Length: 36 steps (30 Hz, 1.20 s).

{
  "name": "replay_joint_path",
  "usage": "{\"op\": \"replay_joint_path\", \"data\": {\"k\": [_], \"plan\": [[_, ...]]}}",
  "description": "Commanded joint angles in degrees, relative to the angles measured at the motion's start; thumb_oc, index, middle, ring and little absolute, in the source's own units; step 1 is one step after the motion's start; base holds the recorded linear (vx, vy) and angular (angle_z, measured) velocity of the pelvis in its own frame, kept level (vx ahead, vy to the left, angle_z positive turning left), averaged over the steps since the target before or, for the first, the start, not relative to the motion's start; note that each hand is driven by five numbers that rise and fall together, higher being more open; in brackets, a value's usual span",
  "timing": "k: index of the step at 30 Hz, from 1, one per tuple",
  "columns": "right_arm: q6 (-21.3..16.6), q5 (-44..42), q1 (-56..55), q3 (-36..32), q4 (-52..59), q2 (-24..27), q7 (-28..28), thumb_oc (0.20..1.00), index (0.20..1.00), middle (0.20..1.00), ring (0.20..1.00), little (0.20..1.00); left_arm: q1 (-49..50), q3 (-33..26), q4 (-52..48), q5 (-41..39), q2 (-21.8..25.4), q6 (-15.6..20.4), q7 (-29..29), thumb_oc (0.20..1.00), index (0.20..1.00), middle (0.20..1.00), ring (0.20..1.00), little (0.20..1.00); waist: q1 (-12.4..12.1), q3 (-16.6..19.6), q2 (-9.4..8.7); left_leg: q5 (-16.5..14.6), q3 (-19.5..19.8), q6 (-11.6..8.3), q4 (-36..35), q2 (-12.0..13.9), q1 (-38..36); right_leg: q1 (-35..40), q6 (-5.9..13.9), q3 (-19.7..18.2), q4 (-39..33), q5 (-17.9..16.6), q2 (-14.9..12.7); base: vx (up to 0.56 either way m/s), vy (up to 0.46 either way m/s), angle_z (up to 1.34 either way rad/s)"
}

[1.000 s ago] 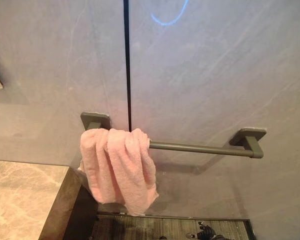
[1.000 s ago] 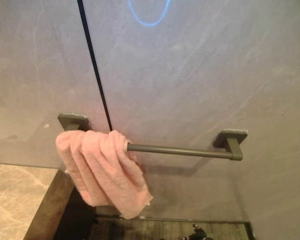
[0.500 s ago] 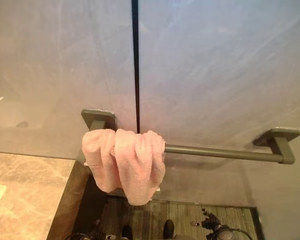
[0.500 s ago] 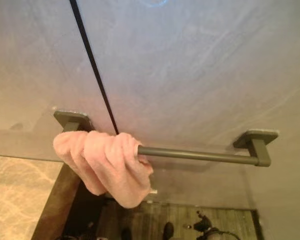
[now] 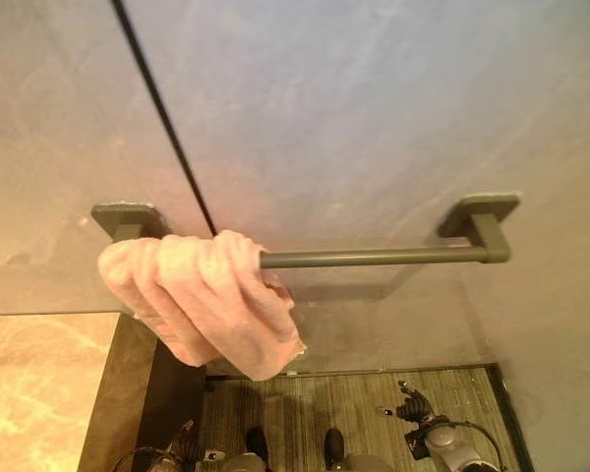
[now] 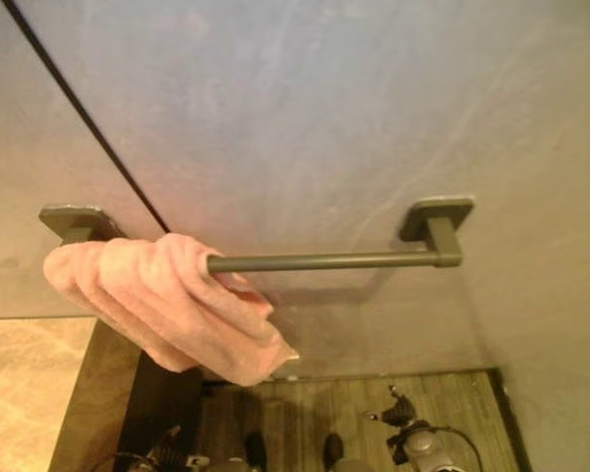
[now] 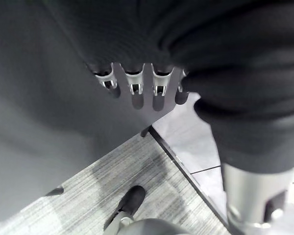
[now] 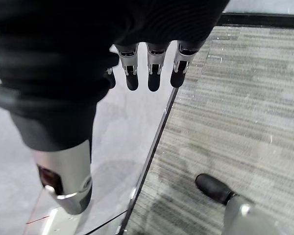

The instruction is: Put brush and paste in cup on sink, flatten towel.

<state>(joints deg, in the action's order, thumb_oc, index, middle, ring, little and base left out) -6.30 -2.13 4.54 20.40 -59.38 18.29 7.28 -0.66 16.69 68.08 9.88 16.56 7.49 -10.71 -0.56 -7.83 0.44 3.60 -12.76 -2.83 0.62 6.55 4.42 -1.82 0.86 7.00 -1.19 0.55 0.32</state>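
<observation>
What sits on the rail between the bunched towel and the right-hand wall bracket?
Nothing: in the left eye view the rail runs bare from the pink towel, bunched at its left end, to the right bracket.

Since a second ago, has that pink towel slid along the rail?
No. The pink towel is still bunched at the rail's left end, against the left wall bracket; the whole picture shifted, so the camera moved.

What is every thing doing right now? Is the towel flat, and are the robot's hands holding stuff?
Pink towel: bunched up at one end of the bar, not flat.
Towel bar: fixed on the wall, mostly bare.
Left hand: open, fingers straight, holding nothing.
Right hand: open, fingers straight, holding nothing.
</observation>
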Motion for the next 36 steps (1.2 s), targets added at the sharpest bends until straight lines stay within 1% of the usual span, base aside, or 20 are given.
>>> {"op": "replay_joint_path", "data": {"k": [1,3,4,5,6,9,10,11,12,14,15,16,17,22,24,26,27,28,30,36], "plan": [[-1.2,1.4,0.5,0.5,1.1,2.1,1.1,1.0,1.0,1.0,1.0,1.0,-1.9,1.4,-0.3,-1.1,0.1,1.0,0.0,1.0,1.0,1.0,1.0,1.0,0.7,-0.3,-0.7,6.8,2.2,-1.93,-2.6,0.3,6.0,-1.0,2.61,-1.7,2.2,1.3,-2.2,-0.07,-0.127,0.24],[-1.1,1.7,0.8,0.0,0.6,2.8,1.8,1.0,1.0,1.0,1.0,1.0,-2.8,1.9,-1.1,-1.7,-0.5,1.1,-0.1,1.0,1.0,1.0,1.0,1.0,1.2,-0.7,-0.17,7.6,1.0,-2.58,-1.6,0.8,7.4,-0.8,2.39,0.0,1.7,1.0,-2.7,-0.09,-0.078,0.57],[-1.0,1.9,0.8,-0.3,0.6,3.1,2.2,1.0,1.0,1.0,1.0,1.0,-3.1,2.5,-2.3,-1.6,-0.7,1.1,0.0,1.0,1.0,1.0,1.0,1.0,1.7,-0.9,0.02,7.9,-1.6,-2.82,-1.2,1.5,7.5,-1.0,2.32,1.0,1.7,0.8,-3.1,-0.1,-0.044,0.65],[-1.0,1.8,0.8,-0.5,0.8,3.3,2.3,1.0,1.0,1.0,1.0,1.0,-3.0,3.0,-3.5,-1.6,-0.7,1.2,0.2,1.0,1.0,1.0,1.0,1.0,2.0,-0.8,0.13,7.5,-2.8,-2.77,-0.7,1.9,7.2,-1.4,2.29,1.6,1.9,0.6,-3.3,-0.06,-0.024,0.5],[-1.0,1.8,0.8,-0.5,0.8,3.3,2.3,1.0,1.0,1.0,1.0,1.0,-3.0,3.0,-3.5,-1.6,-0.7,1.2,0.3,1.0,1.0,1.0,1.0,1.0,2.0,-0.8,0.15,7.5,-2.8,-2.78,-0.7,1.9,7.2,-1.4,2.29,1.6,1.9,0.7,-3.3,-0.07,-0.029,0.66],[-1.5,0.4,0.5,-1.5,1.7,3.6,2.2,1.0,1.0,1.0,1.0,1.0,-1.6,5.1,-8.5,-0.5,0.1,1.9,1.4,1.0,1.0,1.0,1.0,1.0,2.8,-0.4,-0.97,-0.7,0.1,-1.45,6.9,-0.8,5.0,-2.2,2.25,2.4,2.0,-0.5,-5.2,-0.1,0.01,0.35],[-1.8,-1.4,0.3,-2.1,2.9,3.4,2.0,1.0,1.0,1.0,1.0,1.0,-1.4,6.2,-10.7,-0.5,0.8,2.1,2.1,1.0,1.0,1.0,1.0,1.0,2.9,-0.1,-1.04,-3.7,3.0,-1.02,9.1,-2.8,3.3,-2.9,2.45,2.5,2.3,-0.9,-5.6,-0.1,0.098,0.11],[-1.9,-2.1,0.4,-2.1,3.7,3.4,1.8,1.0,1.0,1.0,1.0,1.0,-1.4,6.4,-11.6,-0.7,1.1,2.3,2.3,1.0,1.0,1.0,1.0,1.0,3.1,-0.1,-0.91,-5.0,4.4,-0.69,8.3,-3.8,2.1,-3.3,2.67,2.3,2.6,-1.0,-5.6,-0.08,0.093,0.2],[-1.9,-2.1,0.4,-2.1,3.7,3.4,1.8,1.0,1.0,1.0,1.0,1.0,-1.4,6.4,-11.6,-0.7,1.2,2.3,2.3,1.0,1.0,1.0,1.0,1.0,3.1,0.0,-0.97,-4.7,4.4,-0.65,8.1,-3.9,2.3,-3.5,2.68,2.4,2.6,-1.2,-5.7,-0.03,0.081,0.25],[-2.0,-3.3,0.8,-2.1,5.0,3.0,1.6,1.0,1.0,1.0,1.0,1.0,-1.2,6.5,-13.3,-1.0,1.7,2.4,2.4,1.0,1.0,1.0,1.0,1.0,3.1,0.2,-0.47,-5.7,6.4,0.17,5.9,-5.1,1.1,-4.2,3.38,2.2,3.5,-1.8,-6.0,-0.01,0.142,0.23],[-2.0,-3.6,0.7,-2.4,5.8,2.8,1.5,1.0,1.0,1.0,1.0,1.0,-1.0,6.5,-13.8,-0.8,1.9,2.5,2.5,1.0,1.0,1.0,1.0,1.0,3.2,0.5,-0.37,-6.0,6.1,0.56,5.5,-5.2,0.7,-4.1,3.58,2.2,3.9,-2.0,-6.4,0.01,0.274,0.11],[-2.3,-4.6,0.5,-2.9,8.8,2.8,1.2,1.0,1.0,1.0,1.0,1.0,0.0,6.8,-17.0,-0.3,3.1,2.8,2.9,1.0,1.0,1.0,1.0,1.0,2.9,0.6,-0.31,-6.4,5.8,1.29,4.4,-5.7,0.0,-4.2,4.4,1.7,4.2,-2.4,-7.2,0.01,0.206,0.04],[-2.3,-4.6,0.5,-2.9,8.8,2.8,1.2,1.0,1.0,1.0,1.0,1.0,0.0,6.8,-17.0,-0.3,3.2,2.8,2.9,1.0,1.0,1.0,1.0,1.0,2.9,0.6,-0.32,-6.4,5.8,1.3,4.4,-5.7,0.0,-4.2,4.4,1.7,4.2,-2.4,-7.2,-0.01,0.238,-0.08],[-3.4,-5.2,0.3,-3.5,21.1,4.5,0.5,1.0,1.0,1.0,1.0,1.0,3.5,5.9,-26.6,0.7,8.0,3.9,4.3,1.0,1.0,1.0,1.0,1.0,2.6,0.2,-0.82,-5.9,4.4,2.72,1.2,-7.6,-0.2,-6.7,7.48,-0.2,2.5,-7.5,-9.9,-0.06,0.19,-0.07],[-3.5,-4.6,1.0,-3.1,22.7,4.7,0.7,1.0,1.0,1.0,1.0,1.0,3.7,5.8,-28.2,1.4,9.4,4.1,4.4,1.0,1.0,1.0,1.0,1.0,2.3,-0.1,-1.01,-5.5,4.2,3.1,0.6,-7.7,0.0,-7.8,8.06,-1.2,2.5,-8.7,-10.2,-0.1,0.118,-0.24],[-4.0,-5.0,1.3,-2.9,25.5,4.7,0.3,1.0,1.0,1.0,1.0,1.0,3.5,5.7,-30.1,2.4,10.9,4.1,4.3,1.0,1.0,1.0,1.0,1.0,2.0,-0.5,-1.02,-4.9,3.8,3.51,0.6,-7.3,0.6,-7.6,7.41,-2.5,6.8,-5.5,-8.4,-0.14,0.091,-0.07],[-4.4,-5.1,0.8,-2.8,27.4,4.9,-0.1,1.0,1.0,1.0,1.0,1.0,3.9,5.1,-32.3,2.6,11.9,4.2,4.5,1.0,1.0,1.0,1.0,1.0,1.7,-0.2,-0.98,-4.5,3.6,3.72,0.3,-7.2,0.7,-6.8,6.92,-2.8,9.3,-3.2,-6.7,-0.09,0.071,0.11],[-4.7,-5.3,0.3,-3.1,29.5,5.2,-0.3,1.0,1.0,1.0,1.0,1.0,4.6,4.5,-33.6,2.7,12.6,4.5,4.7,1.0,1.0,1.0,1.0,1.0,1.3,0.4,-1.23,-4.4,3.5,3.69,0.0,-7.4,0.6,-5.8,6.61,-2.6,9.1,-2.1,-5.8,-0.06,0.05,0.06],[-5.4,-6.0,-0.4,-3.5,31.6,5.3,-1.0,1.0,1.0,1.0,1.0,1.0,6.1,3.4,-36.2,2.2,13.6,5.1,5.4,1.0,1.0,1.0,1.0,1.0,0.5,1.5,-1.74,-3.8,3.9,3.54,-1.3,-7.3,-0.3,-5.3,6.49,-1.4,7.7,-2.0,-5.5,0.0,-0.011,-0.03],[-6.2,-6.1,-0.6,-4.0,35.3,6.6,-1.4,1.0,1.0,1.0,1.0,1.0,8.2,3.5,-43.9,2.3,16.4,7.4,7.1,1.0,1.0,1.0,1.0,1.0,-0.4,4.0,-2.28,-3.7,3.3,3.4,-2.4,-6.9,-2.2,-2.2,6.69,-1.1,4.1,-2.4,-5.6,0.04,-0.049,-0.01]]}}
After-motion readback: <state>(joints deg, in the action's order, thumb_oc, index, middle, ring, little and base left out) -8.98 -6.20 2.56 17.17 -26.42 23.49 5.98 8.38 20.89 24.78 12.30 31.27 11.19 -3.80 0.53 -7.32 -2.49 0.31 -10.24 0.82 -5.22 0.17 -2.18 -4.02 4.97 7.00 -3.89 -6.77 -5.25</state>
